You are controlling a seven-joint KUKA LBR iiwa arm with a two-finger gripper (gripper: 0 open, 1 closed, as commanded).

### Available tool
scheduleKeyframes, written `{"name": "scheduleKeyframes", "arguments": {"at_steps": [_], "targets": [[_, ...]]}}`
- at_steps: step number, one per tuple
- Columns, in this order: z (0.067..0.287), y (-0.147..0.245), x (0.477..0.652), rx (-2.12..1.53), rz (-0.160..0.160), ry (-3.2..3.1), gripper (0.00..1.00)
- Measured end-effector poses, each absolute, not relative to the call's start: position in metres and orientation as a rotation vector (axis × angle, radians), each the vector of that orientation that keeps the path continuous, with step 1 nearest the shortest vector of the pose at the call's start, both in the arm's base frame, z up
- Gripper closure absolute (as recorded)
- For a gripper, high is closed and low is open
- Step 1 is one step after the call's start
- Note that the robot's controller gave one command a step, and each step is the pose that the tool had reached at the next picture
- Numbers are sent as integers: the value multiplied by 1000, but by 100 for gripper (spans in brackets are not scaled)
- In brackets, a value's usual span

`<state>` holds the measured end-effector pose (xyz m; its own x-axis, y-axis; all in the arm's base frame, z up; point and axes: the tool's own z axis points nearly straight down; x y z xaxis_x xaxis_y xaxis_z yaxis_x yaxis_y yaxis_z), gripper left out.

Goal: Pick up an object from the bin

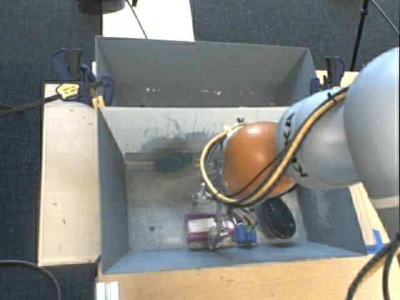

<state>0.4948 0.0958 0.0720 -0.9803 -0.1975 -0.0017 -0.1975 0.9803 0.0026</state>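
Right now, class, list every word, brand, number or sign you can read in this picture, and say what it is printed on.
"KUKA": on the grey arm, letters partly hidden.
Any label on the purple box at the front of the bin: too blurred to read.
Nothing else legible.

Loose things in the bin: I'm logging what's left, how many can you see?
4: a dark green oval at back left, a magenta block by the front wall, a small blue thing right of it, a black oval at front right. The arm may hide others.

Box (200,228) front-ctr, disc (173,162) behind-left
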Motion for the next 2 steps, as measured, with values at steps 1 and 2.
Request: {"name": "scheduleKeyframes", "arguments": {"at_steps": [1,2], "targets": [[74,96,497,-302,5,3116,100],[214,69,511,-362,-1,3111,100]]}}
